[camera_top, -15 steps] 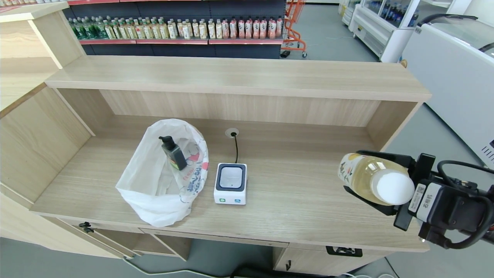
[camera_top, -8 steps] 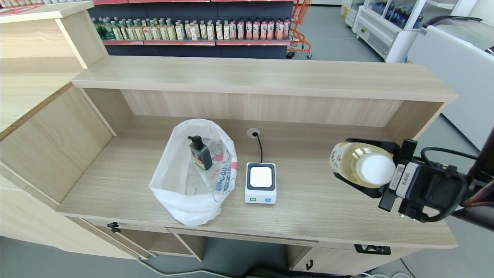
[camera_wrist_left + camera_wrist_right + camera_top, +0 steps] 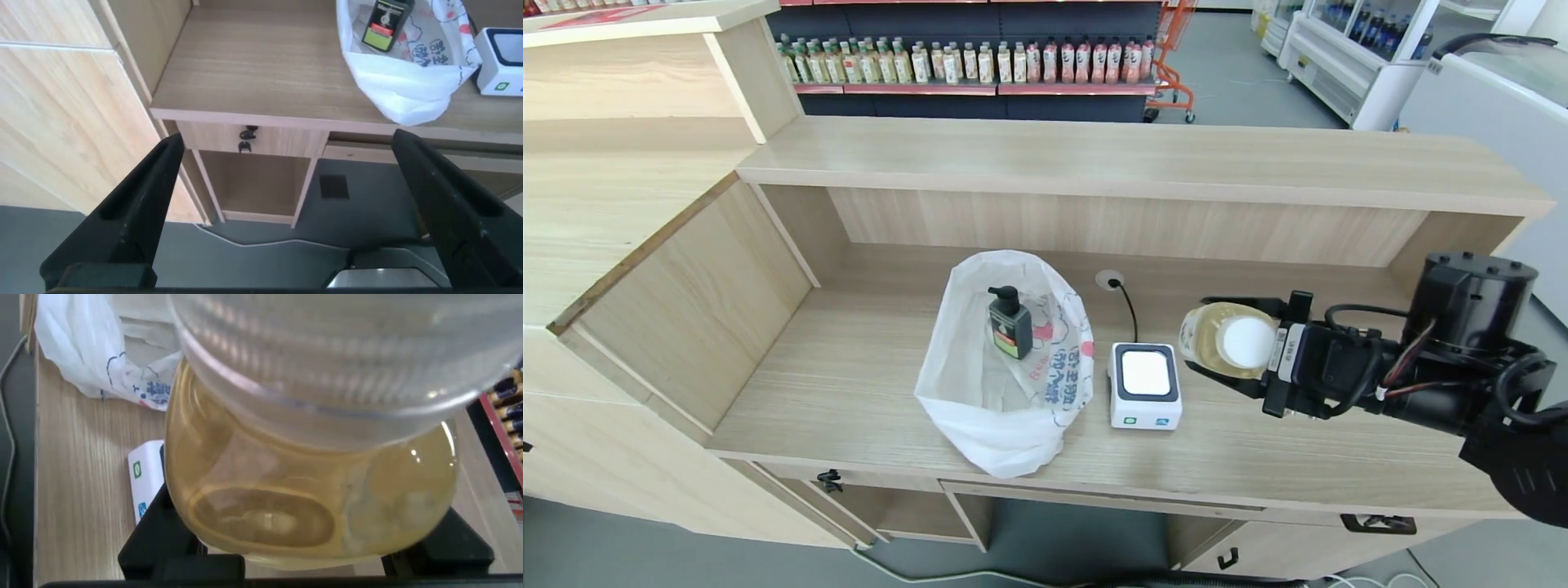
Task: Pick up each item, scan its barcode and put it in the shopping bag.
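A clear bottle of yellow drink (image 3: 1217,341) with a white cap is held upright in my right gripper (image 3: 1199,335), which is shut on it just right of the white scanner (image 3: 1145,384) and a little above the counter. The right wrist view shows the bottle (image 3: 310,482) close up, with the scanner (image 3: 147,490) below and beside it. The white shopping bag (image 3: 980,408) stands open left of the scanner, holding a black pump bottle (image 3: 1009,325). My left gripper (image 3: 286,204) hangs open and empty in front of the counter, higher than its top, with the bag (image 3: 400,77) ahead of it.
The scanner's cable (image 3: 1129,306) runs to a hole in the counter (image 3: 849,367). A raised back shelf (image 3: 1094,163) and side walls box in the work surface. A locked drawer front (image 3: 245,139) faces the left gripper. Store shelves and freezers stand behind.
The head camera has swung, shifting the whole picture right. My right gripper has carried the bottle left across the counter, from well right of the scanner to right beside it.
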`<state>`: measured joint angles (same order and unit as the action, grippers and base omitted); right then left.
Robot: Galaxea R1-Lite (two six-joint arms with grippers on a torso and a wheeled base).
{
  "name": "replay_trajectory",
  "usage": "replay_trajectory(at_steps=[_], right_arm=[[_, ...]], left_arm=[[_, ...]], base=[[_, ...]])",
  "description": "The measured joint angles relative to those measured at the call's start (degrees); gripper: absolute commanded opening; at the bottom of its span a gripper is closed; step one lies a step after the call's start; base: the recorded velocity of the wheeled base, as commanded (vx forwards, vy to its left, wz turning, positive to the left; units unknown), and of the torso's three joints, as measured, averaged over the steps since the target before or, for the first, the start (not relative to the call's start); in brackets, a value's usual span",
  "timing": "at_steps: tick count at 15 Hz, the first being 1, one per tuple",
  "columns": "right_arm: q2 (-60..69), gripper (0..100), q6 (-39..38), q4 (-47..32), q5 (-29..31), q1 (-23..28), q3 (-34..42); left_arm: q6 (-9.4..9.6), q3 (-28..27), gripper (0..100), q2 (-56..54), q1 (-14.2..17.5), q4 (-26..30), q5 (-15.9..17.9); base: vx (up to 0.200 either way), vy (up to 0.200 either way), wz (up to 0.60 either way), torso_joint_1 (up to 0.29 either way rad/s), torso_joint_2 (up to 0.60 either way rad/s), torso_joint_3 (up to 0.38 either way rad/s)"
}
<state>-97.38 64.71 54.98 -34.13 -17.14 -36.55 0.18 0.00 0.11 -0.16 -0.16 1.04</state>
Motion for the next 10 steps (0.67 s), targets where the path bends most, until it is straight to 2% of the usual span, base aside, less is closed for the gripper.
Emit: replay_trajectory(at_steps=[10], right_arm=[[-5.3,0,3.7,0.0,-10.6,11.1,-1.7]], left_arm=[[0.06,0.0,100,0.0,0.0,0.0,-0.1]], base=[[0.0,0.0,0.0,0.0,0.0,0.0]])
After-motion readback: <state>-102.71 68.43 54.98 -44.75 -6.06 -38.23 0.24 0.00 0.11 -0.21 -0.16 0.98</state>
